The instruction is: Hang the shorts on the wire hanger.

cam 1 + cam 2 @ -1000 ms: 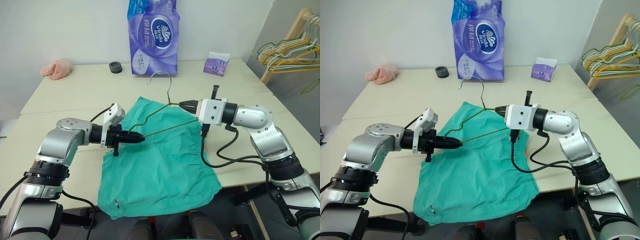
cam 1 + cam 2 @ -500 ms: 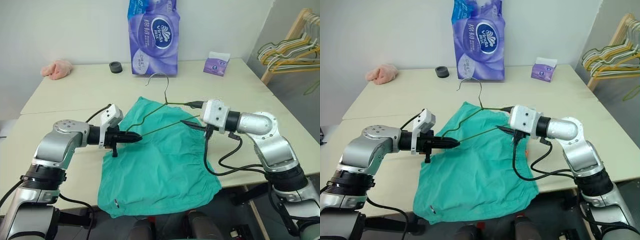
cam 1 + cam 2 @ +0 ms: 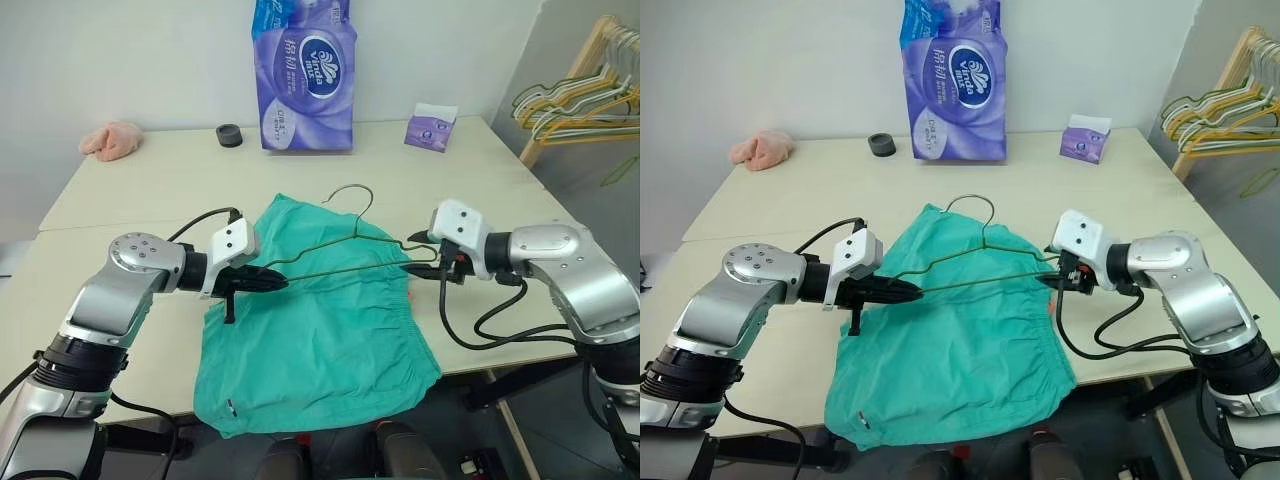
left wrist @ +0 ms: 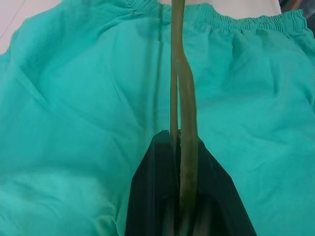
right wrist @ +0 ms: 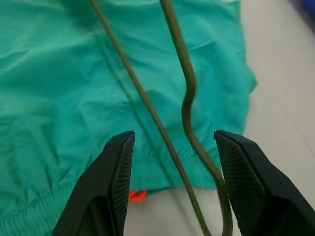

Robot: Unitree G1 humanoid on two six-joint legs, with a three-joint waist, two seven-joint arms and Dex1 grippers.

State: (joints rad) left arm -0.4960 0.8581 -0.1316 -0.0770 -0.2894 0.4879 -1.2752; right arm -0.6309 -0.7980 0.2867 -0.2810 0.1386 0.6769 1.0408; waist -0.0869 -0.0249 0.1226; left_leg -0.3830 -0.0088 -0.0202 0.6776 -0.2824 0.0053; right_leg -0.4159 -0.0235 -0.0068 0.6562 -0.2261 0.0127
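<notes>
The teal shorts (image 3: 318,340) lie flat on the table, waistband toward the right side, one edge hanging over the near edge. Above them the olive wire hanger (image 3: 345,271) is held roughly level, with its hook (image 3: 351,191) pointing away. My left gripper (image 3: 272,283) is shut on the hanger's left corner; in the left wrist view the wire (image 4: 186,88) runs out from between the closed fingers. My right gripper (image 5: 173,134) stands open around the hanger's right corner (image 5: 187,105), both black fingers apart from the wire. An orange tag (image 5: 137,195) peeks out at the shorts' edge.
At the back of the beige table (image 3: 150,190) stand a purple tissue pack (image 3: 305,75), a small tissue box (image 3: 431,127), a black ring (image 3: 229,134) and a pink cloth lump (image 3: 111,138). A wooden rack of hangers (image 3: 580,95) stands off the table's right side.
My right gripper let go of the hanger near the hook, opened, and moved right and down to the hanger's right corner. The hanger tipped flatter, its hook swinging right. The left grip held.
</notes>
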